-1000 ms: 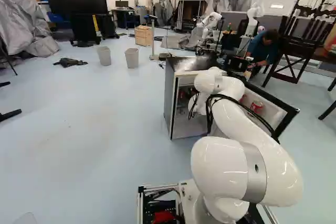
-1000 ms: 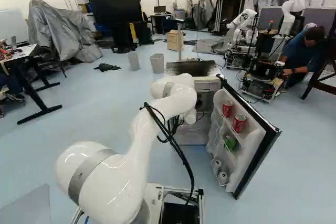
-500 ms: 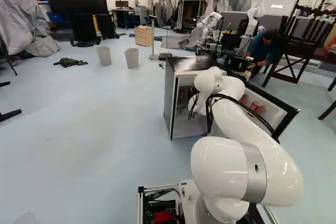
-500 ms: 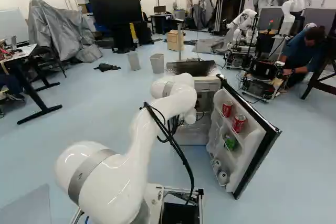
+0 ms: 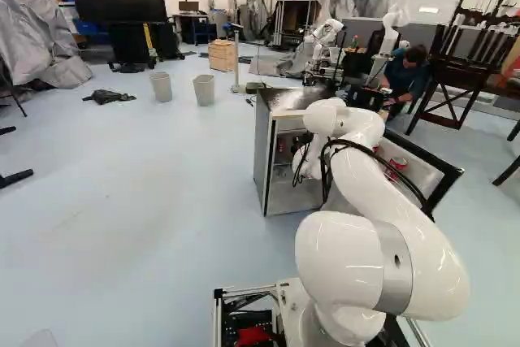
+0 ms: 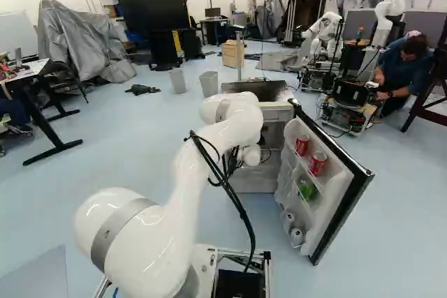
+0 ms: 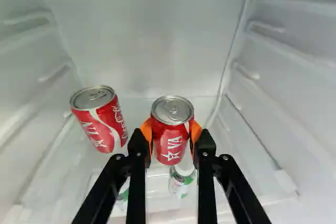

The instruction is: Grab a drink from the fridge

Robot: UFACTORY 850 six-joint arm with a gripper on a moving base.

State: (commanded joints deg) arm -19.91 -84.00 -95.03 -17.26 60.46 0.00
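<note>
White inner walls (image 7: 142, 40) of the fridge (image 5: 264, 152) surround a red can (image 7: 170, 149), clamped in the gripper (image 7: 171, 131), near a second can (image 7: 101, 120). Step in hand: grasp, apparently secured; next, slight lift and straight withdrawal past the open door (image 6: 334, 193).

Clear fridge shelf (image 7: 236, 163) ahead of me | directly on it: one red can (image 7: 102, 124), apart from my fingers (image 7: 197, 131) | second red can (image 7: 172, 140), between them: I can't tell if its base touches the shelf | door racks (image 6: 302, 209): two more red cans (image 6: 317, 164), pale cans (image 6: 296, 236) lower down
</note>
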